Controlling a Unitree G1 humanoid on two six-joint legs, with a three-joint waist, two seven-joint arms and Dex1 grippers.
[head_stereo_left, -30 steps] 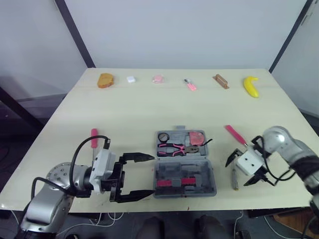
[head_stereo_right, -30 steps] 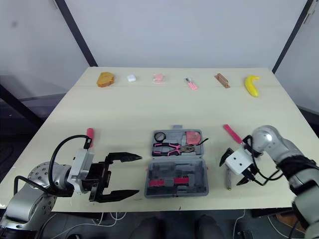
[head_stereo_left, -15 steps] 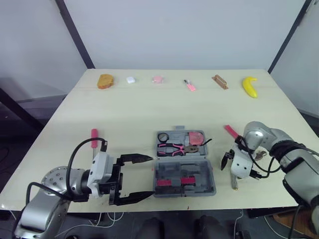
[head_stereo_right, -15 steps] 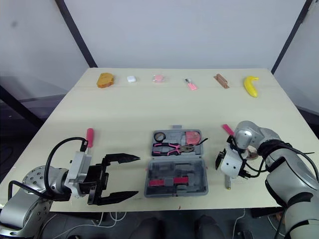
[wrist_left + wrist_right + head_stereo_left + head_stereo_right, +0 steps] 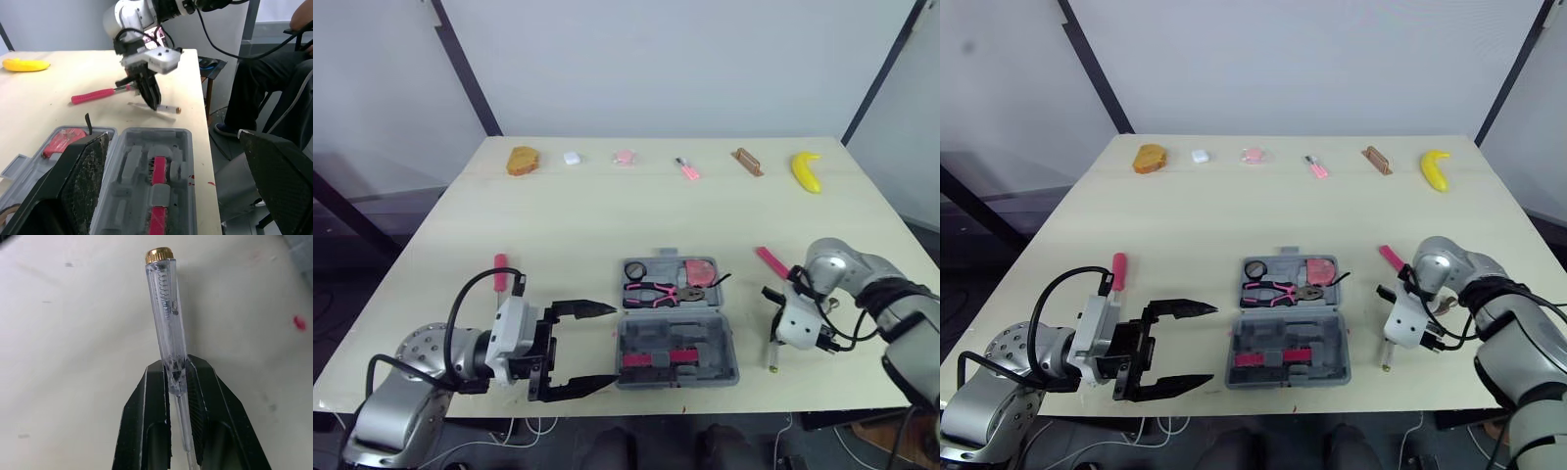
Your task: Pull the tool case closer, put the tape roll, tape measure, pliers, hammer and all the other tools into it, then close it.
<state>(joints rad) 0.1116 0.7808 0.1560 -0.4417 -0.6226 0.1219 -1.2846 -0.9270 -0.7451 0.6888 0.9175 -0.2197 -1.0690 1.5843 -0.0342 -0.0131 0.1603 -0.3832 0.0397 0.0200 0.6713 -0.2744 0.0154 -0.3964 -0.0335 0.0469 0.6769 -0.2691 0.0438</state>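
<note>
The grey tool case (image 5: 648, 339) lies open near the table's front edge. Its far half holds pink-handled pliers (image 5: 658, 291), a black tape roll (image 5: 634, 269) and a red tape measure (image 5: 700, 269). To the right of the case, my right gripper (image 5: 773, 338) is shut on a clear tester screwdriver (image 5: 166, 308) with a brass cap, low over the table. Just behind it lies the pink-handled hammer (image 5: 771, 261). My left gripper (image 5: 607, 347) stands open just left of the case, holding nothing. A pink screwdriver (image 5: 498, 269) lies farther left.
Along the far edge sit an orange piece (image 5: 521, 159), a small white object (image 5: 571, 157), two small pink items (image 5: 624, 156), a brown block (image 5: 747, 160) and a banana (image 5: 806, 169). A seated person's legs (image 5: 264, 88) are by the table's front edge.
My right gripper has come over the tester screwdriver and closed its fingers on it. The left gripper has stayed open in the same place.
</note>
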